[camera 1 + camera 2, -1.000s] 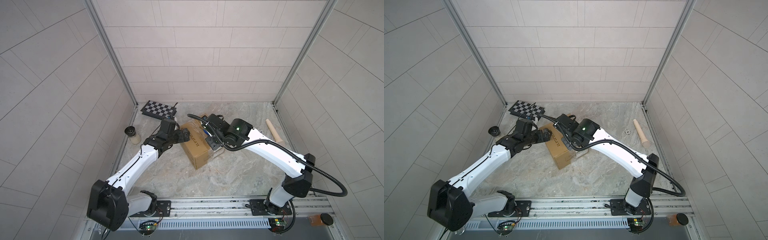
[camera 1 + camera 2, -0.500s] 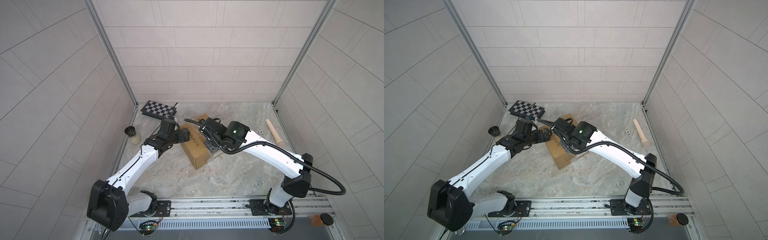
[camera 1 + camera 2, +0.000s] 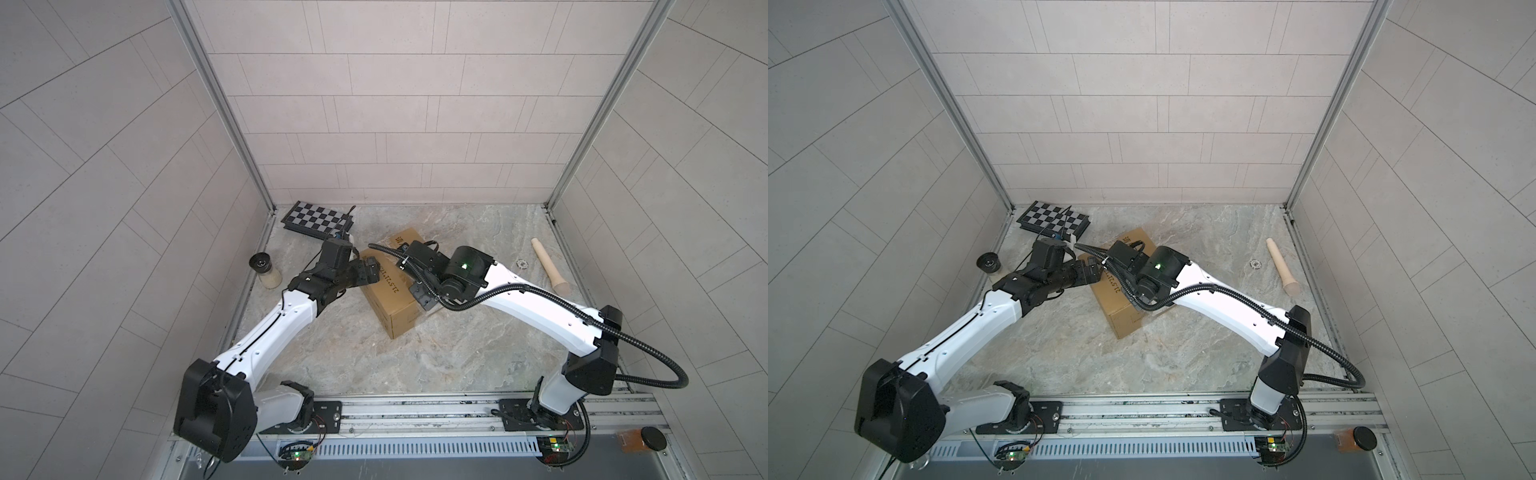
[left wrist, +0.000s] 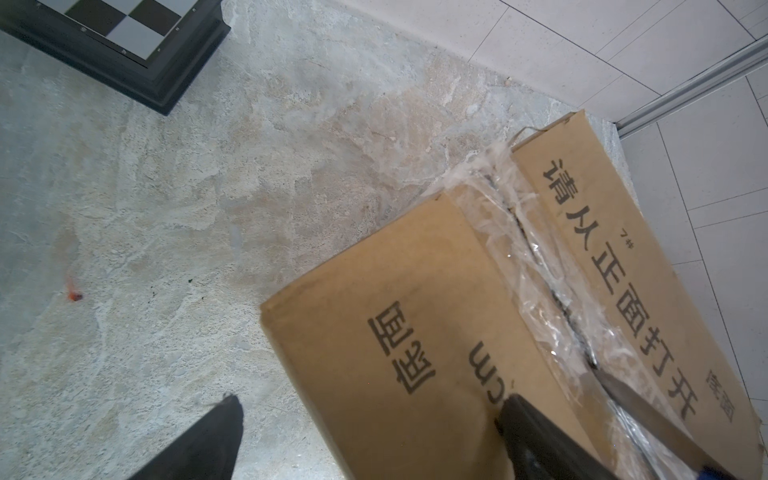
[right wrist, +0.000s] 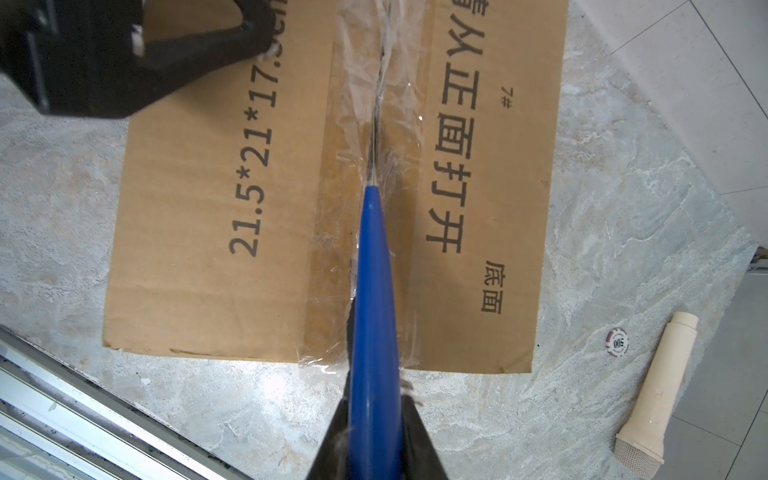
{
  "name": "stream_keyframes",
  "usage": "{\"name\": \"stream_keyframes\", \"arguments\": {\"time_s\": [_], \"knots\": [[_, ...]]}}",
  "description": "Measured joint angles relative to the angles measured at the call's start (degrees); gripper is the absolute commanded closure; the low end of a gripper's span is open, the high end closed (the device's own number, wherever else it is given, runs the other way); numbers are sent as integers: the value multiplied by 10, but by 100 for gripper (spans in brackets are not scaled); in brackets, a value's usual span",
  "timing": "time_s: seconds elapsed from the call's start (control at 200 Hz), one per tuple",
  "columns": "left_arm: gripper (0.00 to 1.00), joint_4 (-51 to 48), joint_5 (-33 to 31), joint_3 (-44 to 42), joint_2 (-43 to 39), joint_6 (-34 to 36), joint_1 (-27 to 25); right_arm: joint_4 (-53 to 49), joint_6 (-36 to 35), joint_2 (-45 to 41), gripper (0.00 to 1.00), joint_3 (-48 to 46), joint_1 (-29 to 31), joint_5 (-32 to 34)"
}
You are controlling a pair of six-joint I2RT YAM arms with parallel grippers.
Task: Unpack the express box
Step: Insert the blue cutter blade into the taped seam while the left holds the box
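The express box (image 3: 395, 309) (image 3: 1121, 311), a brown carton with black print, lies on the stone floor with its taped seam up. My right gripper (image 5: 376, 401) (image 3: 423, 296) is shut on the blue handle of a knife (image 5: 374, 291). The knife's thin blade (image 5: 376, 137) (image 4: 648, 399) lies in the clear-taped seam of the box (image 5: 199, 232). My left gripper (image 4: 370, 409) (image 3: 368, 270) (image 3: 1090, 272) is open at the box's left edge. One of its fingers (image 4: 528, 424) rests on the box top (image 4: 407, 316); the other finger (image 4: 216, 428) hangs beside the box over the floor.
A checkered board case (image 3: 318, 218) (image 3: 1052, 218) (image 4: 116, 41) lies at the back left. A black-lidded jar (image 3: 266, 272) stands by the left wall. A cream microphone (image 3: 548, 268) (image 5: 652, 386) and a poker chip (image 5: 618, 341) lie to the right. The base rail (image 3: 415, 411) runs along the front.
My right gripper with the knife has shifted slightly left and toward the front, and more of the box's far corner now shows behind it. The left arm has stayed in place.
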Motion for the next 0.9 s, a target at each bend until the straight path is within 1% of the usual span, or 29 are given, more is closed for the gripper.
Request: {"name": "stream_keyframes", "arguments": {"time_s": [0.145, 0.265, 0.476, 0.741, 0.896], "knots": [[0, -1, -4, 0, 1, -2, 0, -31, 18, 22, 100, 29, 0, -5], [0, -3, -12, 0, 2, -10, -3, -46, 28, 21, 100, 29, 3, -13], [0, -5, -26, 2, 10, -24, -6, -89, 38, -7, 100, 16, 6, -38], [0, -5, -35, 7, 16, -31, -6, -104, 39, -40, 100, -8, 6, -65], [0, -5, -36, 7, 16, -33, -6, -110, 39, -43, 100, -9, 6, -76]]}}
